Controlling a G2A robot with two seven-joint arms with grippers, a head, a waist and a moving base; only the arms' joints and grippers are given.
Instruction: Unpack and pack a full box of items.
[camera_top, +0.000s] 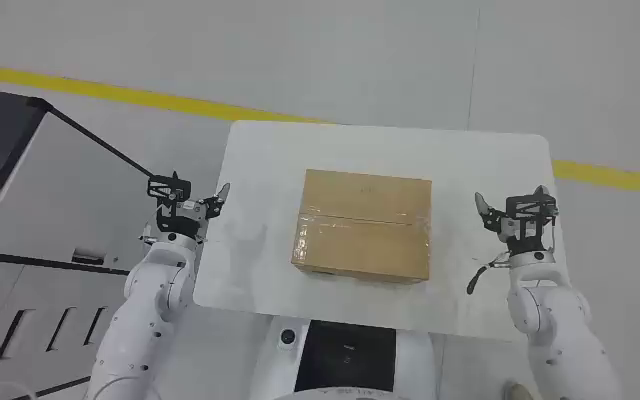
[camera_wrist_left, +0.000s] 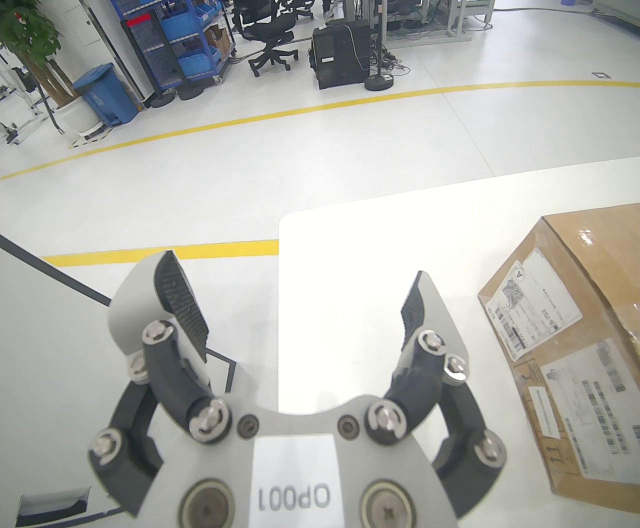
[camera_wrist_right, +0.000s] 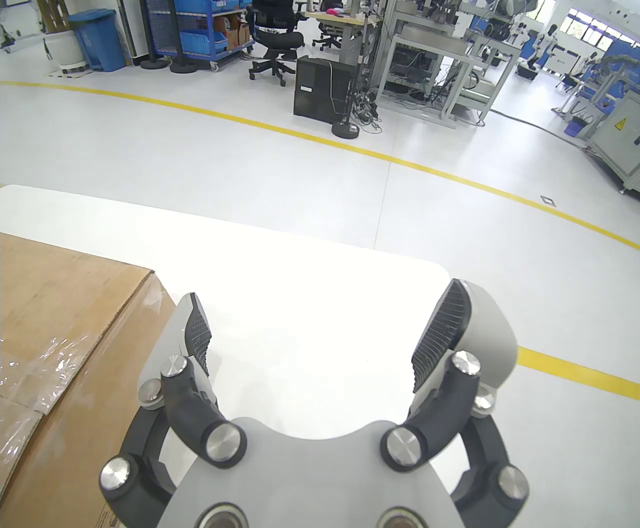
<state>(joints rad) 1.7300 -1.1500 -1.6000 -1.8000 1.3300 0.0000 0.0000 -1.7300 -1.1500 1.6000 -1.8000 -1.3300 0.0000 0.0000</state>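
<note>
1. Cardboard box (camera_top: 365, 225) sits mid-bench, flaps shut, with clear tape (camera_top: 362, 222) along the top seam. Nothing unpacked yet, so the task looks to be at its very start.
2. Shipping labels (camera_wrist_left: 535, 305) are on the side wall facing the left arm.
3. The box is roughly centred between the arms. My read: it was put there so both have equal reach to the seam and flaps.
4. Left pincer (camera_wrist_left: 292, 270): jaws spread wide, nothing held, at the bench's left edge, well apart from the box.
5. Right pincer (camera_wrist_right: 325, 295): jaws also spread wide and empty, over the bench near its right edge, beside the box but not touching it.
6. The symmetric flanking pose looks like a ready stance. The tape probably has to be dealt with first.
7. Bench (camera_top: 260, 160): white top, rounded corners, carries the box.
8. Room: glossy pale floor with a yellow line (camera_top: 120, 92). Further off are a blue wheeled bin (camera_wrist_left: 105, 95), a rack of blue crates (camera_wrist_left: 175, 45), office chairs (camera_wrist_left: 270, 35), a black PC tower (camera_wrist_right: 317, 90) and metal workstation frames (camera_wrist_right: 425, 65).
</note>
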